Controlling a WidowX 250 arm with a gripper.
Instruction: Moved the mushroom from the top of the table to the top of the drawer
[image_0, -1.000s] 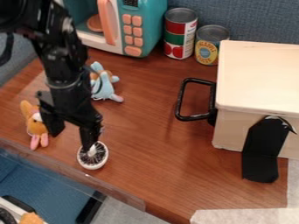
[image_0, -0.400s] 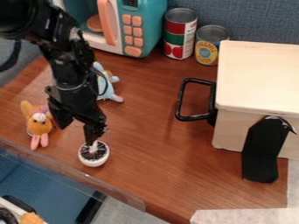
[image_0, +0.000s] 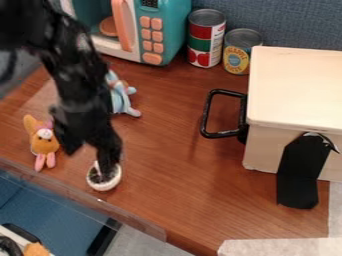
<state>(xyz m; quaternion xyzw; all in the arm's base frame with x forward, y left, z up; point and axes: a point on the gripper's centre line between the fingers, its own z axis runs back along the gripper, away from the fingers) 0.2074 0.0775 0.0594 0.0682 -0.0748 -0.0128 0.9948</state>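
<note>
mushroom (image_0: 105, 185): one, on the desk (image_0: 194, 195), cap down and gill side up, close to the near edge and its clear strip (image_0: 97, 202); not on the drawer. pale stem (image_0: 99, 171), pointed up. chief hazard: the round cap offered a poor footing, so an off-centre push could have rocked or rolled it towards that edge. second hazard: the stem was slim, and a shallow or lopsided grip might have let it slip during a lift.

gripper (image_0: 102, 159): one, black, tips down right at the mushroom, overlapping it in the view. opening: could not be told, wide or narrow; nor could a firm hold or true contact be confirmed. lifting without a hold would have left the mushroom behind.

orange toy (image_0: 44, 143): one, just beside the gripper, liable to a knock from a sideways swing.

drawer (image_0: 297, 90): one, cream, well apart to the right, its top raised above the desk. black handle (image_0: 206, 114), facing the mushroom; too low a carry could have struck it. release too near the rim might have sent the round cap rolling off.
</note>
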